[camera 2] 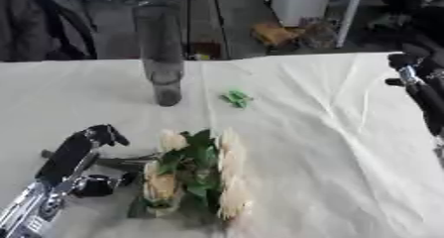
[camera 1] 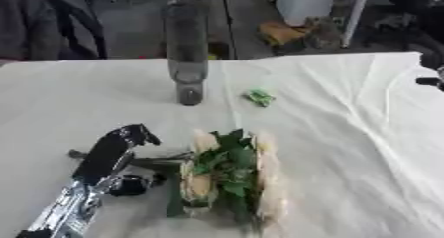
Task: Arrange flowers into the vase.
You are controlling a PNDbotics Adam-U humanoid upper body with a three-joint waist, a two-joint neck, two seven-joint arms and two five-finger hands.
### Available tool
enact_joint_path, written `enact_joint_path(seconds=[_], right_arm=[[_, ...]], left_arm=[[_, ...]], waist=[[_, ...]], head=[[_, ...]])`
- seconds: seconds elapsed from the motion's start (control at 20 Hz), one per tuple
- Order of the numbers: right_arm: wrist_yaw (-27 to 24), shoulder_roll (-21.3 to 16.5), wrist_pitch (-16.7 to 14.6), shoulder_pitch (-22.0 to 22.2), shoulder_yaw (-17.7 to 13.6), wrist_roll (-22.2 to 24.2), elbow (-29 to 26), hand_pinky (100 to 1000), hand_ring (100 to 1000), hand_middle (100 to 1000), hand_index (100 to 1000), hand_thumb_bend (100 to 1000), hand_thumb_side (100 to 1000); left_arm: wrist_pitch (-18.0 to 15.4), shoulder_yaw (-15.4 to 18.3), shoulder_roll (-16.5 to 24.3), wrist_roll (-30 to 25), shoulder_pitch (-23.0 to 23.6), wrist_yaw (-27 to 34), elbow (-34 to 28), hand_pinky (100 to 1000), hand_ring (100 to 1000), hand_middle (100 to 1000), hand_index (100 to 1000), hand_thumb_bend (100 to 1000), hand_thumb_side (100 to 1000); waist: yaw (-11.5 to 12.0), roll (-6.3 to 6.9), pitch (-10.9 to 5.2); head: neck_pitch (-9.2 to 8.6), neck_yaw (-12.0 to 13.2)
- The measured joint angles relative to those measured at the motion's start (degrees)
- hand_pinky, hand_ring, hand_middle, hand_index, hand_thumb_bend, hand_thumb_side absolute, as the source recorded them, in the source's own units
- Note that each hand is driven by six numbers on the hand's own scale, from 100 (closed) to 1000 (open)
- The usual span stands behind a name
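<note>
Lying on the white-covered worktop (camera 1: 347,133) at about 6 o'clock: a bunch of flowers (camera 1: 227,175), cream blooms and green leaves, stems pointing toward 9 o'clock. Reaching in from 7 o'clock, the left robot hand (camera 1: 117,150), fingers curled, just beside the stems; contact unclear. Standing upright at 12 o'clock, well apart from the bunch, a tall clear vase (camera 1: 187,53). Near it, toward 1 o'clock, a small green scrap (camera 1: 259,97). Showing at the 3 o'clock edge, the right robot hand (camera 2: 415,76); finger state impossible to tell.

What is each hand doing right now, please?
Left hand: fingers curled, beside the flower stems; whether it grips them cannot be told.
Right hand: idle, held above the table.
</note>
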Motion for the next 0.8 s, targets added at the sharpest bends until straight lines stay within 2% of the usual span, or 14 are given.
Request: enact_joint_path(seconds=[0.8], right_arm=[[0.0, 0.0, 0.0, -0.4, 0.0, 0.0, 0.0, 755, 897, 806, 780, 100, 609]], left_arm=[[0.1, 0.2, -0.9, -0.4, -0.6, -0.7, 2.0, 685, 556, 550, 629, 685, 100]], waist=[[0.0, -0.08, 0.23]], head=[[-0.02, 0.0]])
